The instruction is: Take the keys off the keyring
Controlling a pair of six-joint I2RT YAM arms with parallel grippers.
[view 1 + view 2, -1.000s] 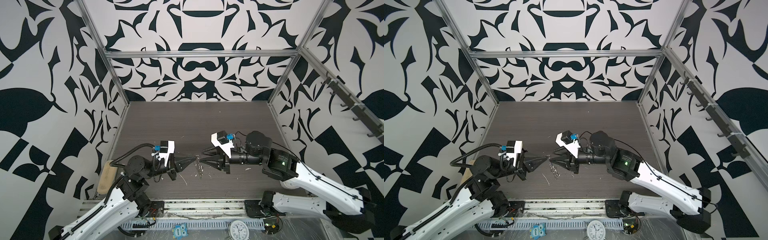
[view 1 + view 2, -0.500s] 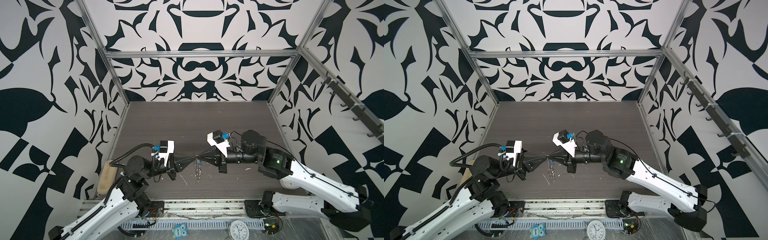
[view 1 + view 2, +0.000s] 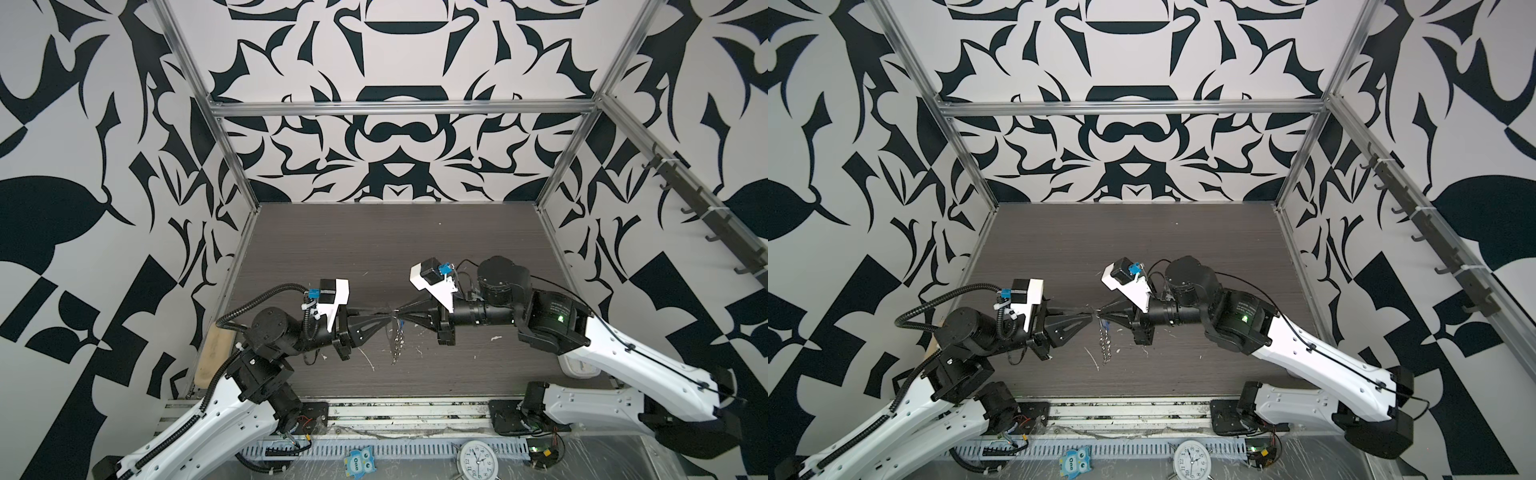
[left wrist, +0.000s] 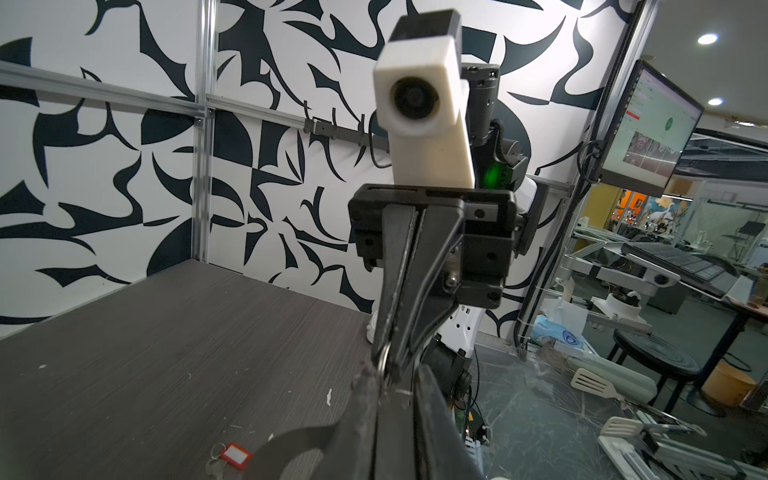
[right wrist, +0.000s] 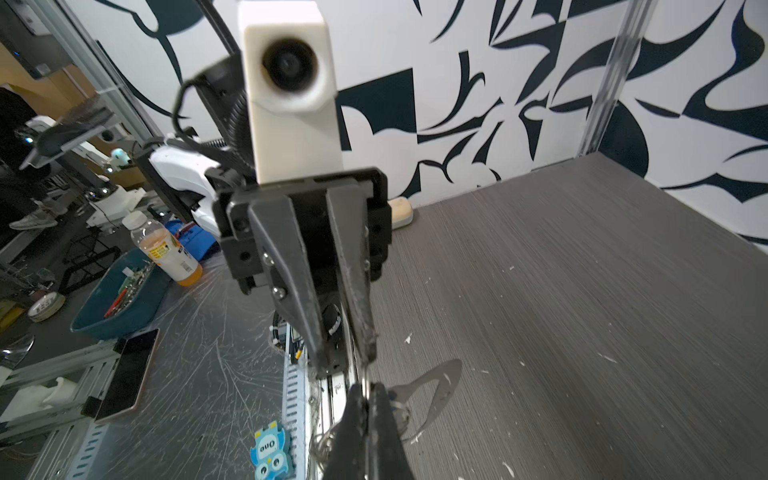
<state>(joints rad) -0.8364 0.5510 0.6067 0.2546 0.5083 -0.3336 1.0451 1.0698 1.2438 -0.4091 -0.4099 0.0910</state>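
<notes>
Above the dark table (image 3: 374, 249) your two arms meet tip to tip. The right gripper (image 3: 400, 321) is fully closed on a small ring (image 4: 384, 359) at the top of the keyring (image 3: 397, 343), which hangs in the air just below the tips. The left gripper (image 3: 387, 323) has its fingers (image 5: 353, 291) a little apart; I cannot tell if they press anything. The red key (image 4: 236, 454) lies free on the table, apart from the keyring. I cannot find the blue key with certainty.

I judge this is a handover. Next you need a clean left release, then a new grip on the remaining key.

One second ago the tips were apart and the right jaws were partly open.
</notes>
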